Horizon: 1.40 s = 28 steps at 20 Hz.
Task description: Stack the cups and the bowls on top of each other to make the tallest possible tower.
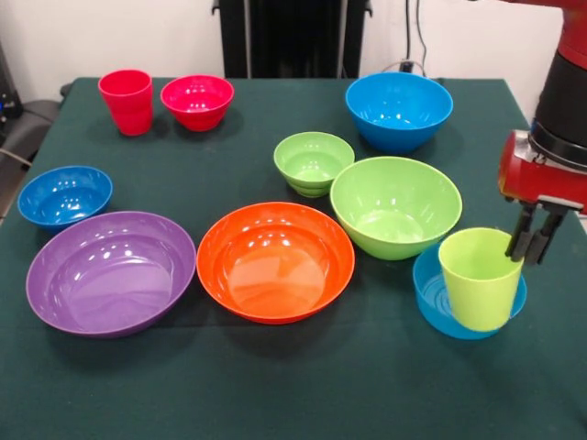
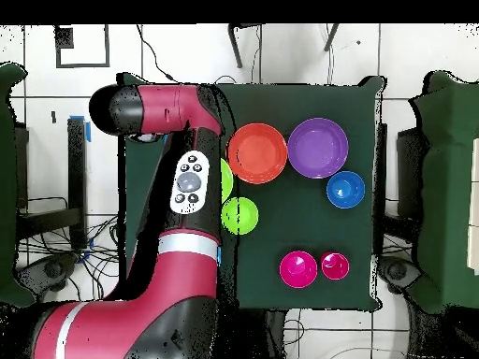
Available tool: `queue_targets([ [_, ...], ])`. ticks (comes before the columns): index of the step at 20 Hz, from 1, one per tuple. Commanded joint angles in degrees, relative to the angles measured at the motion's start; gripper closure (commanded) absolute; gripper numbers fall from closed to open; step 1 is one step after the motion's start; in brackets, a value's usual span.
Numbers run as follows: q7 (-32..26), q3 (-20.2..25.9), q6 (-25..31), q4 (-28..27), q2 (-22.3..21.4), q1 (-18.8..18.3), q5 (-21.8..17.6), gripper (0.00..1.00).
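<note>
Cups and bowls are sitting mostly unstacked on a dark green table. Only a beginning tower is forming at the front view's right: a lime-green tumbler is being held upright over a shallow teal-blue bowl. By my judgement, most of the task remains. A red tumbler and small red bowl are waiting side by side at the far left, well apart from the tower, and a small dark-blue bowl is lying at the left edge. The red arm is reaching down from the upper right. Its gripper is pinching the lime-green tumbler's rim, dark fingers pressed close together.
</note>
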Motion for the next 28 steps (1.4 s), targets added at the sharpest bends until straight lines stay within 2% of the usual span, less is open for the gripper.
queue_targets([
  [1,10.7,0.6,7.1,0.1,1.4,1.6,0.0,1.00],
  [7,10.8,-0.8,6.7,1.7,0.9,2.6,0.3,1.00],
  [21,9.6,-0.5,4.8,5.0,-0.1,3.8,2.2,1.00],
  [28,10.1,-2.7,4.1,6.1,0.0,4.9,1.9,1.00],
])
